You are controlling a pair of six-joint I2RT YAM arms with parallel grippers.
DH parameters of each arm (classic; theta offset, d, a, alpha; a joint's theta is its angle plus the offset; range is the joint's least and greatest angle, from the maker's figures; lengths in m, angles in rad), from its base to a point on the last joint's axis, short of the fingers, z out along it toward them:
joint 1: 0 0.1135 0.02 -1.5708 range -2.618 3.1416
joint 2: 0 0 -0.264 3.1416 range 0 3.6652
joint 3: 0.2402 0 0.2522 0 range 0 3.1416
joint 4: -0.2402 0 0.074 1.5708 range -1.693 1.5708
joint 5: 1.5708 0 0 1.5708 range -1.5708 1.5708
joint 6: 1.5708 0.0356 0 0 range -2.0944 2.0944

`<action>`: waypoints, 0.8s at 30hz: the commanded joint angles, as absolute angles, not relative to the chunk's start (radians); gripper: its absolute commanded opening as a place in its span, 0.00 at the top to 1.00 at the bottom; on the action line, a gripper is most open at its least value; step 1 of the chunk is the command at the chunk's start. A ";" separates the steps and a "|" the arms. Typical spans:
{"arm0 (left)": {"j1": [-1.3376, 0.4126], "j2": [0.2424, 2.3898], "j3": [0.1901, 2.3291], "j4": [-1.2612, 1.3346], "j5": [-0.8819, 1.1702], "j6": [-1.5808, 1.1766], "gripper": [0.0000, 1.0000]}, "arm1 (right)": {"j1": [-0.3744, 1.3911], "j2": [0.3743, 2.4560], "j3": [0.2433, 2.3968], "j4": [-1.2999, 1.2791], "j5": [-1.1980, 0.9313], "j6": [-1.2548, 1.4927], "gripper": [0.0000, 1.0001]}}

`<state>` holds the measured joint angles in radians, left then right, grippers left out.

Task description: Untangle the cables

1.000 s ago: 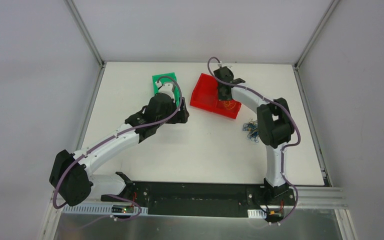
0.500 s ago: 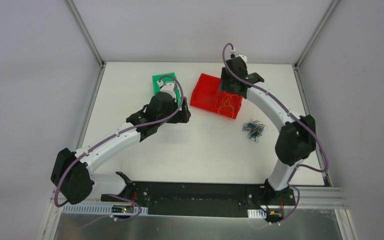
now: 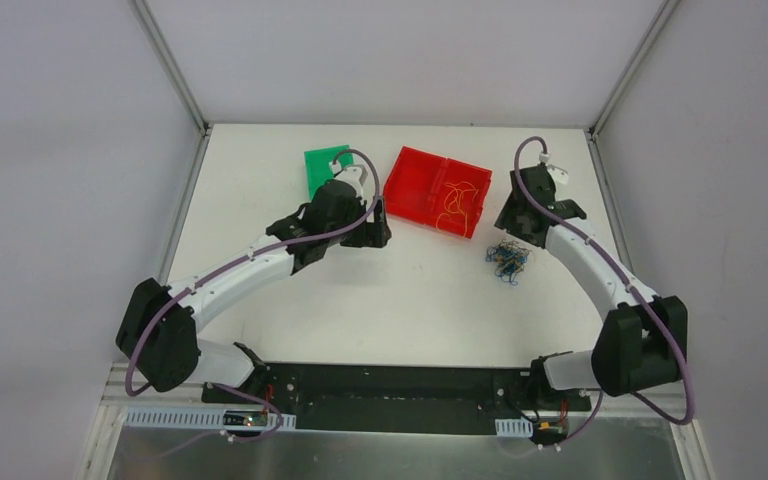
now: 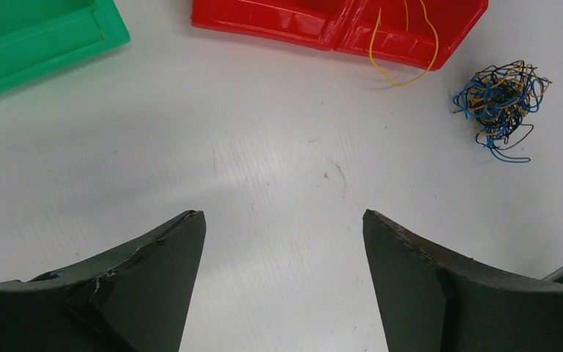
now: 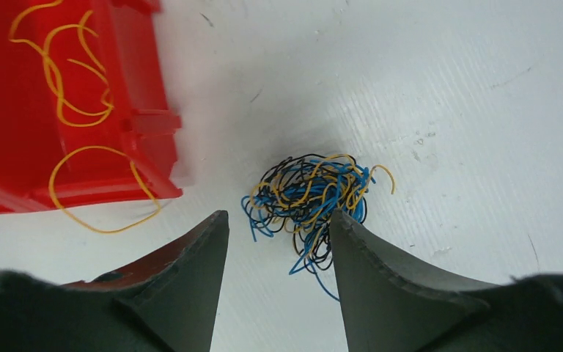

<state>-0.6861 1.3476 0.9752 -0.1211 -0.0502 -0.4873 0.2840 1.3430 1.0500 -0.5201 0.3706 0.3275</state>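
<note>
The cables are a small knot (image 3: 507, 260) of blue, black and yellow wires on the white table, right of the red bin; it also shows in the left wrist view (image 4: 500, 103). My right gripper (image 3: 515, 222) hovers over it, open. The knot (image 5: 311, 194) lies just past its fingertips (image 5: 337, 220), a few blue strands trailing between them, nothing gripped. Loose yellow strands (image 5: 66, 88) lie in the red bin, one loop (image 5: 102, 194) hanging over its rim. My left gripper (image 4: 284, 214) stands open over bare table, left of the knot, holding nothing.
A red two-compartment bin (image 3: 410, 185) sits at the back middle, and a green bin (image 3: 322, 162) to its left, just behind the left arm's wrist. The table's right edge (image 3: 620, 250) runs close beside the right arm.
The right arm swung from over the red bin to the right and nearer, above the knot, and its gripper opened, leaving yellow wire in the bin. The left arm shifted slightly right.
</note>
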 commanded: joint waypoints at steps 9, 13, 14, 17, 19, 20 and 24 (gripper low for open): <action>-0.687 1.379 1.034 -0.145 0.022 -0.497 0.19 | 0.220 1.547 1.009 -0.411 0.263 0.385 0.75; -0.687 1.379 1.035 -0.146 0.028 -0.495 0.19 | 0.239 1.453 0.957 -0.379 0.198 0.394 1.00; -0.686 1.380 1.036 -0.146 0.032 -0.494 0.19 | 0.252 1.423 0.939 -0.371 0.174 0.398 1.00; -0.686 1.393 1.041 -0.146 0.047 -0.489 0.19 | 0.326 1.315 0.882 -0.349 0.130 0.410 1.00; -0.687 1.410 1.049 -0.146 0.067 -0.483 0.19 | 0.388 1.256 0.847 -0.325 0.098 0.421 1.00; -0.688 1.421 1.056 -0.145 0.089 -0.480 0.19 | 0.419 1.233 0.833 -0.313 0.078 0.426 1.00; -0.692 1.468 1.061 -0.106 0.161 -0.465 0.18 | 0.512 1.167 0.819 -0.287 0.022 0.452 1.00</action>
<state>-0.6865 1.4303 1.0267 -0.1440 0.0723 -0.4854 0.4461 1.2308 0.8307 -0.3508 0.1108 0.4084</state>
